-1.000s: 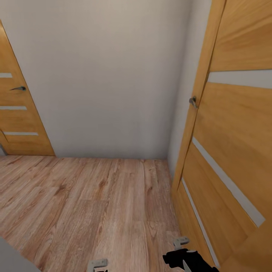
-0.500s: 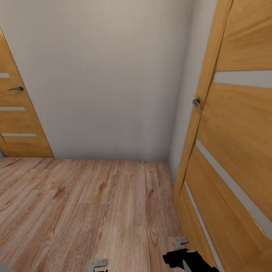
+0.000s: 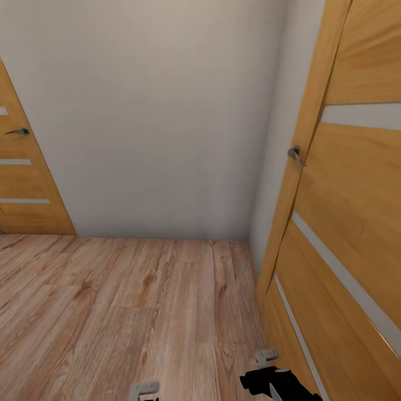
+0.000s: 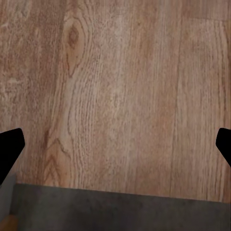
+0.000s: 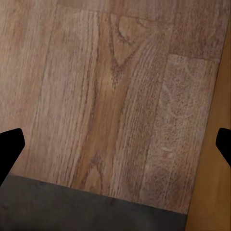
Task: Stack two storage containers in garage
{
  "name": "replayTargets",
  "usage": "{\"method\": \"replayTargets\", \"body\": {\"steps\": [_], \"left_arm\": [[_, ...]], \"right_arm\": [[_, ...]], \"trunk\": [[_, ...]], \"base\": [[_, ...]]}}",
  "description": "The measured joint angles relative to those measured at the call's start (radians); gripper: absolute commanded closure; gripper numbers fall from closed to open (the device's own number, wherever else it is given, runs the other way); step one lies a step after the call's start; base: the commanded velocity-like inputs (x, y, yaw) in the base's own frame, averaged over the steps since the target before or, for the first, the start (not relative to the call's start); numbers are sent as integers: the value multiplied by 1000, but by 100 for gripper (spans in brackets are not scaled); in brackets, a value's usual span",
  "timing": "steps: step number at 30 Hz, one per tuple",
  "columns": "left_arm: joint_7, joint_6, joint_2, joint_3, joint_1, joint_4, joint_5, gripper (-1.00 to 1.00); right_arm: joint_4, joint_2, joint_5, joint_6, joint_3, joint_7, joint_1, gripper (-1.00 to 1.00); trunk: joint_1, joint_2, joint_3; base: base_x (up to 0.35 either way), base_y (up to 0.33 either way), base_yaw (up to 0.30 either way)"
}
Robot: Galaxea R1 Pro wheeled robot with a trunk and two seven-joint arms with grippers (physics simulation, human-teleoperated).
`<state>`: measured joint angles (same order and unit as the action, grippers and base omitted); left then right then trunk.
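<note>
Robot stands on wood plank floor (image 3: 139,312) in a corner, orange door (image 3: 345,234) close on the right. Left gripper (image 4: 115,144) and right gripper (image 5: 115,144) spread wide, empty. Containers not in view; judged light, rigid plastic, best gripped by opposite rims

Over the last second the head camera has moved slightly forward, so the whole head view has spread outward. The orange door on the left (image 3: 25,178) now sits further toward the picture's edge, with less of its width and strips showing and its handle (image 3: 18,132) nearer the border. The handle of the open door on the right (image 3: 296,154) has drifted rightward and a little lower. The grey patch once at the lower left corner has gone from view.
</note>
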<state>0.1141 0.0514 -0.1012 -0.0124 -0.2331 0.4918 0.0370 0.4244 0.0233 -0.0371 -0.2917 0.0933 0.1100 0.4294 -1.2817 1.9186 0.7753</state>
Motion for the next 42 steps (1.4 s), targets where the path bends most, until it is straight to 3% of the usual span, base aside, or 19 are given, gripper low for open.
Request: {"method": "replayTargets", "body": {"steps": [42], "left_arm": [[0,0,0,0,0,-1,0,-100]], "right_arm": [[1,0,0,0,0,3,0,-100]], "trunk": [[0,0,0]], "base": [[165,0,18]]}}
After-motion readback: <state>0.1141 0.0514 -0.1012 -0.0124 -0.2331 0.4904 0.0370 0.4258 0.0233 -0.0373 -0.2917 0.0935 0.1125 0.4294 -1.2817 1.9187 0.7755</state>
